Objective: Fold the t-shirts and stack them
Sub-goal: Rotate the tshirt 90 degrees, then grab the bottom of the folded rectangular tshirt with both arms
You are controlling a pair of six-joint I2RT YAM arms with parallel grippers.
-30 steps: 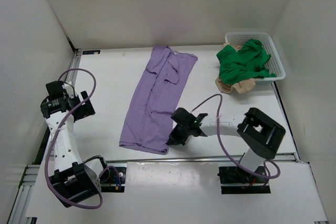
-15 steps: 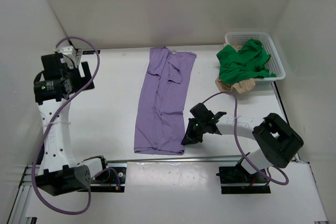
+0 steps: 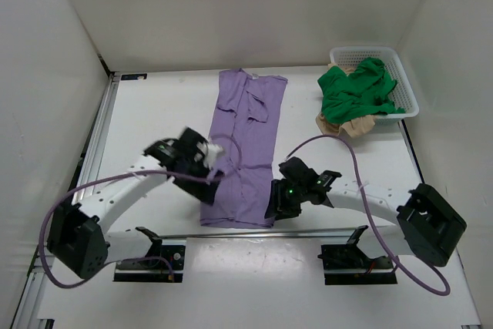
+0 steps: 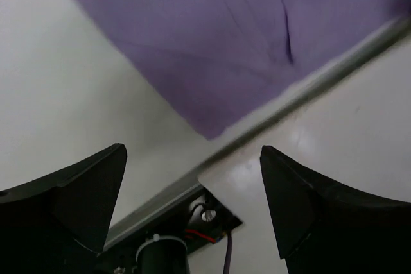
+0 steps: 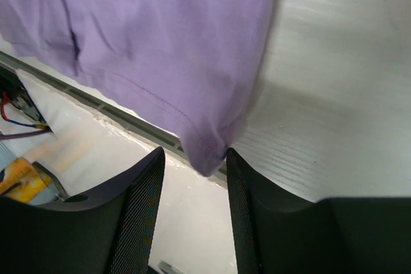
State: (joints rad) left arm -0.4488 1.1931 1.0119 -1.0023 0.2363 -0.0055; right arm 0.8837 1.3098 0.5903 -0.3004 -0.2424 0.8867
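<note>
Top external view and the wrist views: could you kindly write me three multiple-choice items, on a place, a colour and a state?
1. Where is the green t-shirt? A) in the white basket B) flat mid-table C) in a claw
2. What colour is the spread-out t-shirt on the table? A) beige B) green C) lavender
3. How is the left claw? A) shut on cloth B) open C) shut, empty
Answers: A, it is heaped in the basket; C, the long strip is lavender; B, its jaws stand wide apart.
</note>
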